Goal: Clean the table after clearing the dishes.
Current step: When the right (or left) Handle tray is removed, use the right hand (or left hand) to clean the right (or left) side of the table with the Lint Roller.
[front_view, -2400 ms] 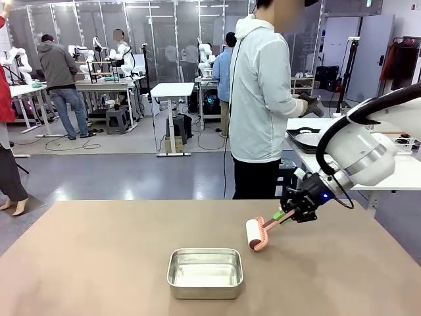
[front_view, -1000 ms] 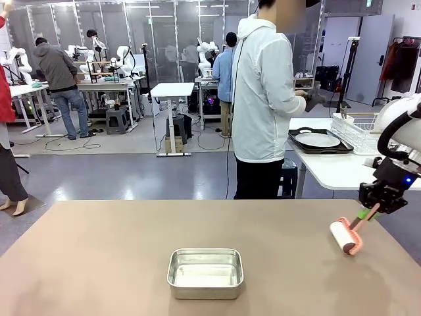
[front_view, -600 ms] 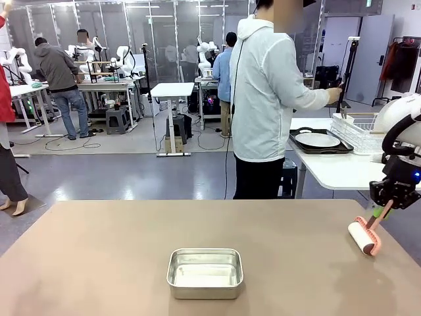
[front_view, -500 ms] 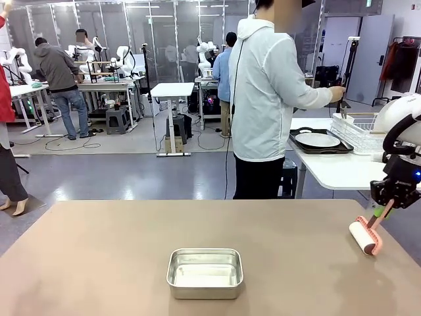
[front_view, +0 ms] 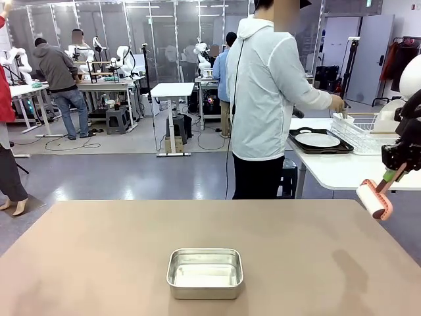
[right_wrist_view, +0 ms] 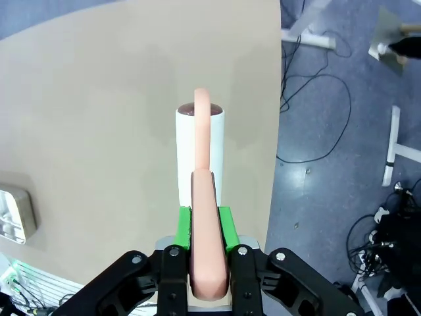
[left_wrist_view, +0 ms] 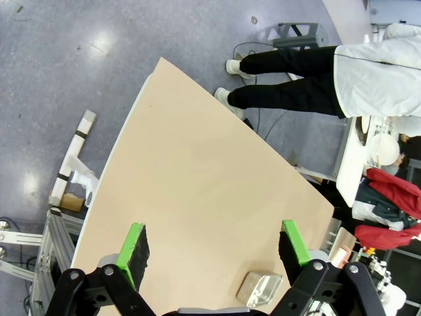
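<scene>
Lifted clear of the tabletop since the earlier frames, the lint roller (front_view: 374, 199) is now carried at the far right edge of the front view, higher and farther right than before, while the steel pan (front_view: 205, 272) has stayed where it was. Going from left to right across the front view: the tan-brown table (front_view: 99, 263) is seen spreading across the foreground, with the pan set near its middle at the robot's side; behind it a person in a pale hooded jacket (front_view: 270, 99) is seen standing side-on, one hand (front_view: 337, 103) stretched toward a wire rack (front_view: 358, 129) on a smaller white table (front_view: 329, 168). On that white table a dark tray (front_view: 297, 140) is laid with a white plate (front_view: 318, 139) resting on it — just beside the rack. At the right, the right gripper (front_view: 395, 175) is clamped on the roller's pink handle, the white roll angled down and left, above the table's right corner. From the right wrist, the green pads (right_wrist_view: 185, 227) are seen pressed against the handle (right_wrist_view: 205, 217) on both sides, with the roll (right_wrist_view: 199, 155) held over the table's edge. From the left wrist, the left gripper (left_wrist_view: 213, 249) is seen with its fingers wide apart and nothing between them — high above the table, the pan small below it.
</scene>
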`<action>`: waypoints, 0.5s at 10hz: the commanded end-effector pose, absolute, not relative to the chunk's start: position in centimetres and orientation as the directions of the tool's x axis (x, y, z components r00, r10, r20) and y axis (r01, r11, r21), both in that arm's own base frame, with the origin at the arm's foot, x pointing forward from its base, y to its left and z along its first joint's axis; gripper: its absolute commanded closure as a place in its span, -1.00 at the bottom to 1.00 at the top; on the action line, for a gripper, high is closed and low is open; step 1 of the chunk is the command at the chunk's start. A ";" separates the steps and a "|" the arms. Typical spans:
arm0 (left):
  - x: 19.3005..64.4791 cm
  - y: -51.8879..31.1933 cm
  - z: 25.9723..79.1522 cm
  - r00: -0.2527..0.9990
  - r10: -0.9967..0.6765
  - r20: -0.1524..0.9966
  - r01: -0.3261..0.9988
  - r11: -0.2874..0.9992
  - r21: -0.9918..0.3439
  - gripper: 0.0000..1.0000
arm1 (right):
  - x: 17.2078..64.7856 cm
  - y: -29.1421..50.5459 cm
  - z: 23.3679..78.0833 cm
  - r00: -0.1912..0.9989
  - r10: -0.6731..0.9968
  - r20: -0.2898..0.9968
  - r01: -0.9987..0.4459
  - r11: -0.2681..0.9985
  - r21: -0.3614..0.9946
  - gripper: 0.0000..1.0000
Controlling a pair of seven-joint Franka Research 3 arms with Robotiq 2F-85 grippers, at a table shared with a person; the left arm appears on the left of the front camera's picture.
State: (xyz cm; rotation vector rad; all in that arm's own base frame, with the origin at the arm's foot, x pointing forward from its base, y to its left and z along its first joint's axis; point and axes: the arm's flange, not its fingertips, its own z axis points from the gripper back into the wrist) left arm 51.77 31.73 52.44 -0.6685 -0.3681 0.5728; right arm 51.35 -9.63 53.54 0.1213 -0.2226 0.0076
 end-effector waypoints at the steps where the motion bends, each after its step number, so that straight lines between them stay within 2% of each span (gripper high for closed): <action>1: 51.2 31.5 52.5 0.783 0.603 0.151 -0.369 0.646 -0.668 -1.00 | 50.7 -8.1 52.6 0.979 -0.009 0.205 -0.011 0.995 0.098 0.59; 5: 51.2 31.5 52.5 0.783 0.603 0.151 -0.369 0.646 -0.668 -1.00 | 51.3 -9.6 53.5 0.975 -0.006 0.221 -0.021 0.993 0.119 0.59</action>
